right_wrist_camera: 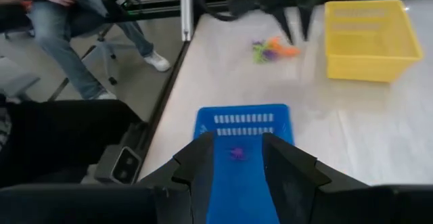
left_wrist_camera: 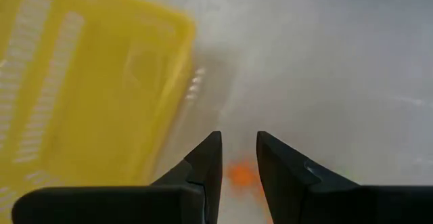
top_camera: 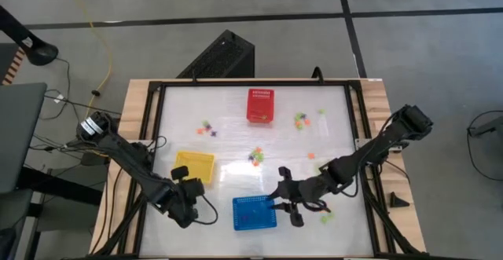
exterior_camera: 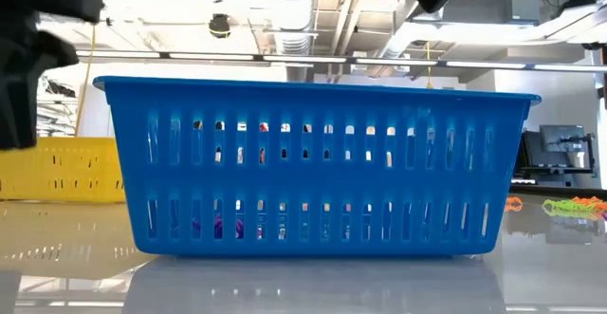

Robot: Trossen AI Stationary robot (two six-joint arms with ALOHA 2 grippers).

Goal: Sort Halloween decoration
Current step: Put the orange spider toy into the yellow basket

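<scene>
Left tool (left_wrist_camera: 238, 158) beside yellow basket (top_camera: 195, 166), fingers slightly apart, orange trinket (left_wrist_camera: 241, 175) between them on table (top_camera: 228, 134). Right tool (right_wrist_camera: 237, 158) over blue basket (right_wrist_camera: 245, 132), open, holds nothing; purple trinket (right_wrist_camera: 237, 153) inside basket. More trinkets (top_camera: 302, 120) scattered near red basket (top_camera: 262, 105).

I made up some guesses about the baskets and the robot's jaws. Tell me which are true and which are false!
1. The red perforated plastic basket sits farthest from both arms. True.
2. The blue perforated plastic basket holds nothing. False: a tiny purple plastic trinket lies inside.
3. The right gripper hangs over the blue basket. True.
4. The left gripper is inside the yellow perforated plastic basket. False: it is beside it, with a tiny orange plastic trinket between its jaws.
</scene>
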